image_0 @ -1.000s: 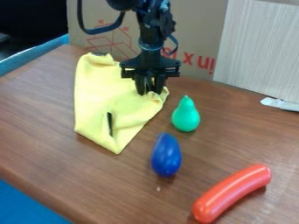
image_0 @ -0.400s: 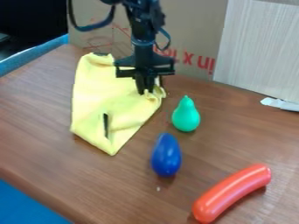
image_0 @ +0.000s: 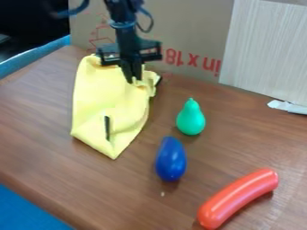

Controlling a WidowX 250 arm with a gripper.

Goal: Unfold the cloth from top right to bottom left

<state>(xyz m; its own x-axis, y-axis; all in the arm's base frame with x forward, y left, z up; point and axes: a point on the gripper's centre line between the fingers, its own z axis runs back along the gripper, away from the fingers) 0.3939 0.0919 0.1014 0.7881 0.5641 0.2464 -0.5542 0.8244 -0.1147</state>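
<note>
My black gripper (image_0: 134, 81) hangs over the upper right part of the yellow cloth (image_0: 108, 101), near the back of the table. Its fingers are closed on the cloth's right corner, which is bunched up and pulled slightly off the wood. The rest of the cloth lies folded on the left half of the table, narrowing to a point at the front. A dark slit-like mark shows near that front point.
To the right of the cloth stands a green pear (image_0: 190, 117), with a blue egg-shaped toy (image_0: 171, 159) in front of it. A red sausage (image_0: 239, 198) lies at the front right. Behind the table is a cardboard box (image_0: 192, 27).
The gripper has moved left and up toward the back, drawing the cloth's right corner with it. The cloth's right edge has shifted left, away from the green pear.
</note>
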